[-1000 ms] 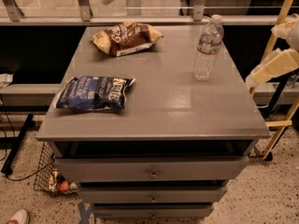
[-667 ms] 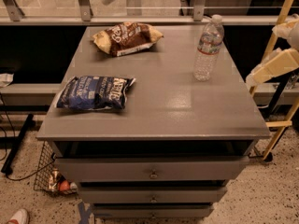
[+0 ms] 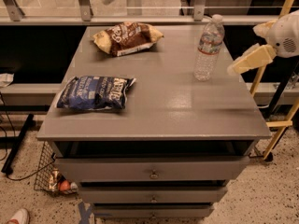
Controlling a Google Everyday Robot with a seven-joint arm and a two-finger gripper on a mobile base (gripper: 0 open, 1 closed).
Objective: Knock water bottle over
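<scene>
Only the claw [image 3: 250, 59] has shifted since the earlier frame: it has slid in from beyond the right edge of the table [image 3: 154, 120] toward the water bottle [image 3: 209, 48], while the bottle and both bags lie where they were. The water bottle stands upright on its base near the far right corner, cap on, not yet tipped. The claw hangs over the right edge at about the height of the bottle's lower half, its tip just beside the bottle but apart from it. Coming side-on rather than from above suits a shove, I judge, not a grasp. It holds nothing and touches nothing, and it is wide open. The blue chip bag [image 3: 93, 93] by the left edge and the brown chip bag [image 3: 126, 37] by the far edge lie flat, well apart from the bottle, leaving bare table where it could fall.
</scene>
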